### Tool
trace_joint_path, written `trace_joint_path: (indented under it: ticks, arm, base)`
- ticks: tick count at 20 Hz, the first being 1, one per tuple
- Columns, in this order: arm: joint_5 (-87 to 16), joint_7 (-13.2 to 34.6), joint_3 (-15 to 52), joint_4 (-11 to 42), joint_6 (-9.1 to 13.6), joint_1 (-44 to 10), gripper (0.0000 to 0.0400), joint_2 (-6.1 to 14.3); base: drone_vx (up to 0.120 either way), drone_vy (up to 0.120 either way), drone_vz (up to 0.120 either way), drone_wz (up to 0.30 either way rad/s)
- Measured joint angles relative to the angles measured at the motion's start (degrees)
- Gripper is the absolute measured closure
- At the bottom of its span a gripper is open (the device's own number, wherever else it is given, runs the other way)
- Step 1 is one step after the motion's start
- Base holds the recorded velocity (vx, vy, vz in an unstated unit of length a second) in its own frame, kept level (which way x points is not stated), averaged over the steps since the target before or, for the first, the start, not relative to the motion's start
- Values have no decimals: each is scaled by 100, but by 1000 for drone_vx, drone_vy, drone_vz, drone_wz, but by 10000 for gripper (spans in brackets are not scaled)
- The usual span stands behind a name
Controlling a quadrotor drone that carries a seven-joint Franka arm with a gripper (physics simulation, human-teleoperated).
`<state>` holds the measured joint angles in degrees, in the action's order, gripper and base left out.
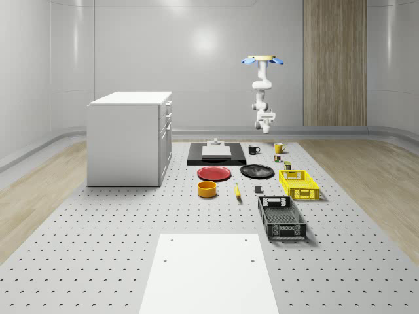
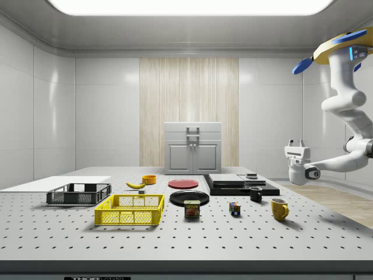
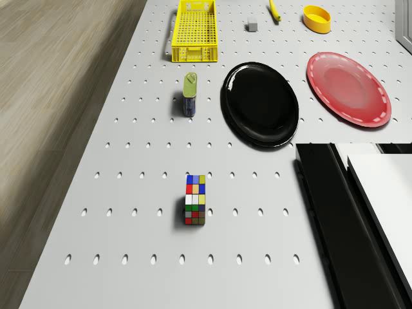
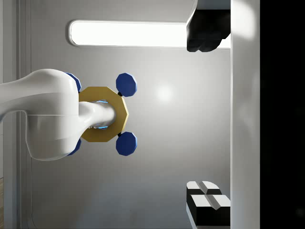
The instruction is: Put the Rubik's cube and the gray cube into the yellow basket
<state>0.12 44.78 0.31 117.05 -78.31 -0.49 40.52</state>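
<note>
Drone (image 1: 262, 60) — hovers high over the far end of the perforated table (image 1: 118, 248), in the upper right of the whole-scene view, above the mugs.

Arm (image 2: 349, 99) — hangs below the drone, bent; the gripper (image 2: 295, 143) sits at the side view's right edge, fingers pointing upward, well above the table. The fingers stand apart with nothing between them.

Rubik's cube (image 3: 195, 200) — on the table at lower centre of the drone view, well left of the black tray (image 3: 335, 212); in the side view it lies between the can (image 2: 192, 209) and the yellow mug (image 2: 279, 208).

Gray cube (image 3: 252, 26) — small, at the top of the drone view, near the yellow basket (image 3: 195, 32) but outside it.

Yellow basket — holds nothing; in the whole-scene view it lies right of centre, beyond the black basket (image 1: 281, 218).

Also present: black plate (image 3: 260, 103), red plate (image 3: 348, 88).
</note>
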Motion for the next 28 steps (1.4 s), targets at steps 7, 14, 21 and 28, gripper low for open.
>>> trace_joint_path:
  ticks: [7, 14, 21, 28]
  arm:
    - [-13, 0, 12, 19, -29, -6, 0, 20]
    - [-60, 6, 47, 40, -60, -18, 0, 42]
    - [-216, 25, 159, 64, -91, -53, 0, 64]
    - [-725, 91, 520, 118, -128, -164, 0, 94]
  base:
    - [120, 114, 0, 0]
    - [120, 0, 0, 0]
    - [120, 0, 0, 0]
    - [80, 0, 0, 0]
